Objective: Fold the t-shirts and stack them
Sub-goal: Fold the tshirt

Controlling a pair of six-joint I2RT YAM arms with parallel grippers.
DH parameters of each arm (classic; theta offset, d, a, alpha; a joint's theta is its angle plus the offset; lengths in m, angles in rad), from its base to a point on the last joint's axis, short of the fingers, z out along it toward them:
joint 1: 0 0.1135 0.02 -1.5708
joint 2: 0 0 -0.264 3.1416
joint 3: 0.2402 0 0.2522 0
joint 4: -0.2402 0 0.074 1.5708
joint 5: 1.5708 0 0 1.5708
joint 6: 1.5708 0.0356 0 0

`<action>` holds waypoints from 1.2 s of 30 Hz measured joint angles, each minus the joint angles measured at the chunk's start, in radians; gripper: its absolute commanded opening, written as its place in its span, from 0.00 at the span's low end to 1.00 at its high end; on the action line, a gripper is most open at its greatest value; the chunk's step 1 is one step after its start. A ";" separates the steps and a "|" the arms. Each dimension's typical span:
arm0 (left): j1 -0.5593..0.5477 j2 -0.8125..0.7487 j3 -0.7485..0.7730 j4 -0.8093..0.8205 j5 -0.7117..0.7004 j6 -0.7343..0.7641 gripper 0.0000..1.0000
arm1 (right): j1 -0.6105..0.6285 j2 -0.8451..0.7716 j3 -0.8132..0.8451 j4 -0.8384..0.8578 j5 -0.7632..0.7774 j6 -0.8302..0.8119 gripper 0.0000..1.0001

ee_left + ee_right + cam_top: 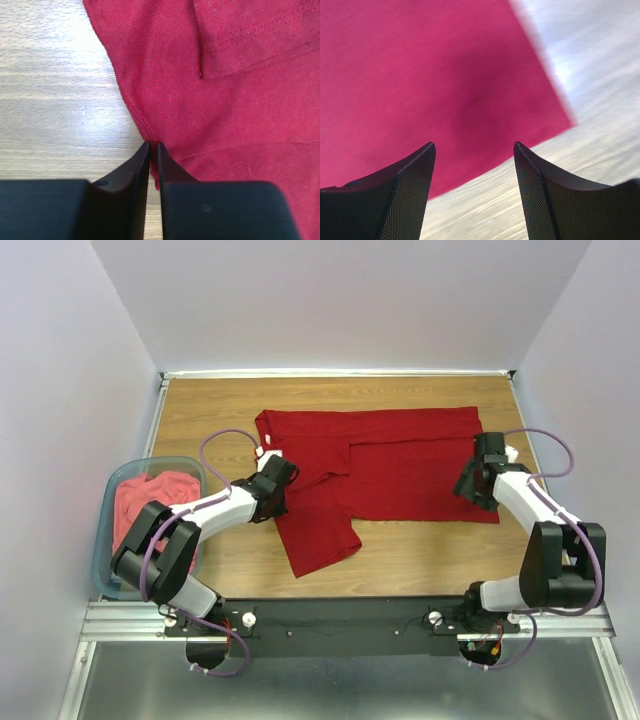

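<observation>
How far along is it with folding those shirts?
Early days. Done: the red shirt lies spread on the table with one part already folded over. In hand: the left gripper pinches its edge; the right gripper hangs open over a corner. Left: finishing that fold, then the pink shirt in the tub, and stacking.

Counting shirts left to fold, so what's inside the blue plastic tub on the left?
A crumpled coral-pink t-shirt lies in the tub. The left arm covers the tub's near part, and whatever lies under the cloth cannot be seen.
</observation>
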 measured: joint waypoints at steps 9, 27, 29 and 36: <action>-0.011 0.002 0.000 0.002 0.001 0.015 0.00 | -0.232 0.026 -0.019 0.001 -0.006 0.046 0.66; -0.011 -0.008 0.000 -0.014 0.001 0.040 0.00 | -0.344 0.099 -0.040 0.040 -0.109 0.052 0.46; -0.011 -0.010 0.000 -0.015 0.001 0.041 0.00 | -0.358 0.099 -0.042 0.042 -0.117 0.051 0.43; -0.011 -0.024 0.000 -0.022 0.001 0.043 0.00 | -0.394 0.097 -0.047 0.053 -0.137 0.046 0.16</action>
